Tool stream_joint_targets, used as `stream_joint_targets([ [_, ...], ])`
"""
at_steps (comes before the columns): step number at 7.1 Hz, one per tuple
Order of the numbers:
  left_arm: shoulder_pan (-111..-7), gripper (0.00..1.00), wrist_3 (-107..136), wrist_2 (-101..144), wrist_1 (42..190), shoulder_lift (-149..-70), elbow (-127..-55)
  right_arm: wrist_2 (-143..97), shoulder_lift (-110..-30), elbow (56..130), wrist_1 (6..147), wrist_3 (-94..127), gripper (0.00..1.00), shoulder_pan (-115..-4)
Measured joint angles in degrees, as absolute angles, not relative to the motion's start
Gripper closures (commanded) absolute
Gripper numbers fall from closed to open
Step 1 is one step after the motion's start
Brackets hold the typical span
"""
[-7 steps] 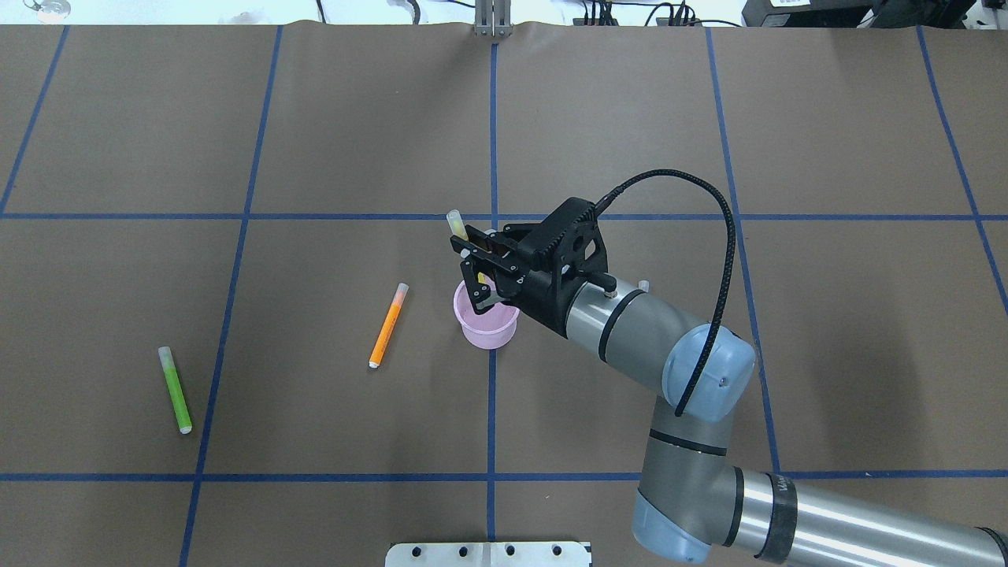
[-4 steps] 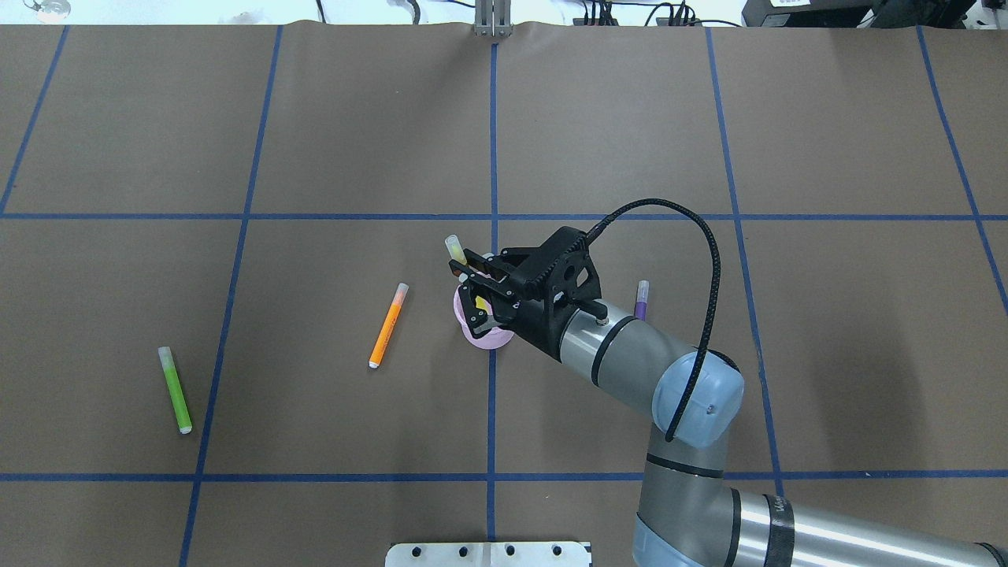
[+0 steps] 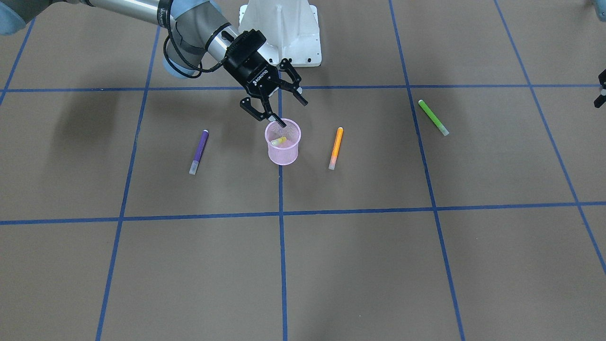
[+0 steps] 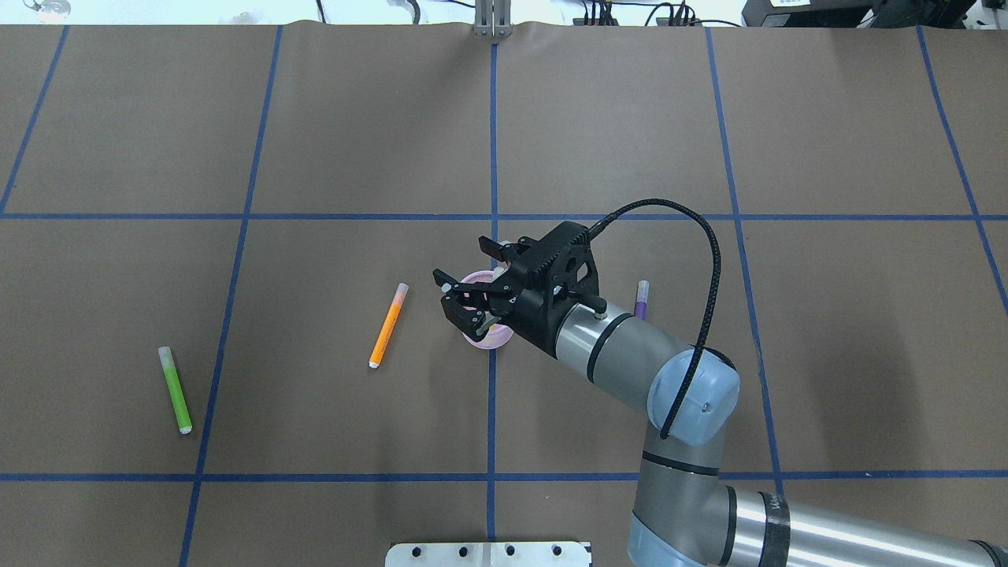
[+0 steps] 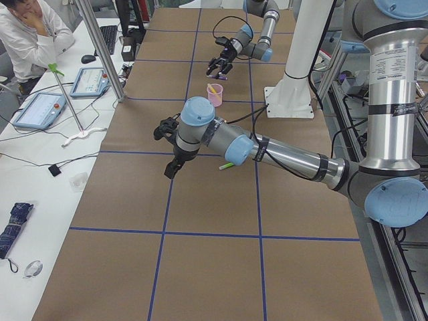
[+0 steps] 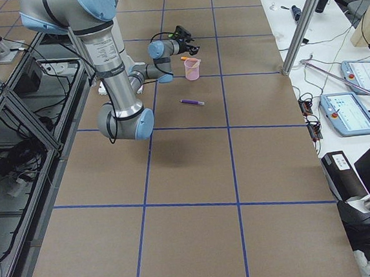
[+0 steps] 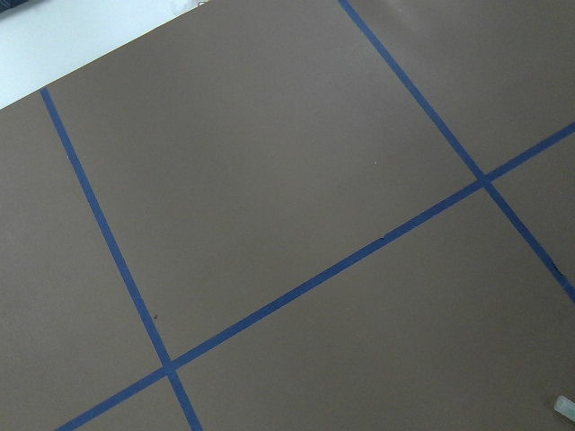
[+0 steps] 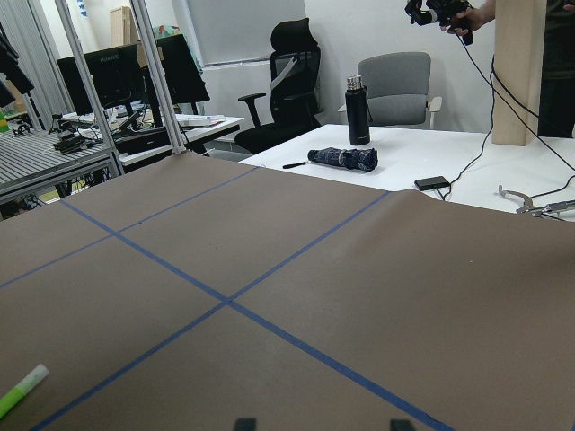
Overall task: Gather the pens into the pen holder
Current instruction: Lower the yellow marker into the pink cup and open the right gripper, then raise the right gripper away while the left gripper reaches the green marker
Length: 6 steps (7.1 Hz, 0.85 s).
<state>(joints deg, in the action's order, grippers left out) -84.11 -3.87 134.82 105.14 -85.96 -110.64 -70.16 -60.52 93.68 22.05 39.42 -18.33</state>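
The pink mesh pen holder [image 3: 283, 152] stands at the table's middle, and a yellow pen [image 3: 279, 140] lies inside it. My right gripper [image 3: 293, 113] hangs open and empty just above its rim, covering most of it from overhead [image 4: 465, 281]. The purple pen [image 3: 199, 151] lies on the table beside my right forearm [image 4: 642, 299]. The orange pen [image 4: 388, 325] lies just left of the holder. The green pen [image 4: 175, 390] lies far left. My left gripper [image 5: 172, 167] hovers near the green pen; it is open.
The white robot base [image 3: 281, 33] stands at the table's near edge. Blue tape lines grid the brown table cover [image 4: 354, 118]. Operator desks with tablets [image 5: 40, 110] and a seated person [image 5: 27, 33] lie beyond the far edge.
My right gripper came down over the holder and opened. The yellow pen it held now lies inside the holder.
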Motion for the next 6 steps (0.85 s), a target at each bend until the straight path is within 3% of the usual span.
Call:
stream_joint_targets([
  [2, -83.48, 0.0, -0.92, 135.98, 105.14, -85.75, -110.29, -76.47, -60.47, 94.69, 30.38, 48.59, 0.02, -23.75],
  [6, -73.15, 0.0, 31.06, 137.85, 115.62, -81.97, -110.55, -106.38, -61.26, 96.79, 60.13, 54.71, 0.01, -45.76],
])
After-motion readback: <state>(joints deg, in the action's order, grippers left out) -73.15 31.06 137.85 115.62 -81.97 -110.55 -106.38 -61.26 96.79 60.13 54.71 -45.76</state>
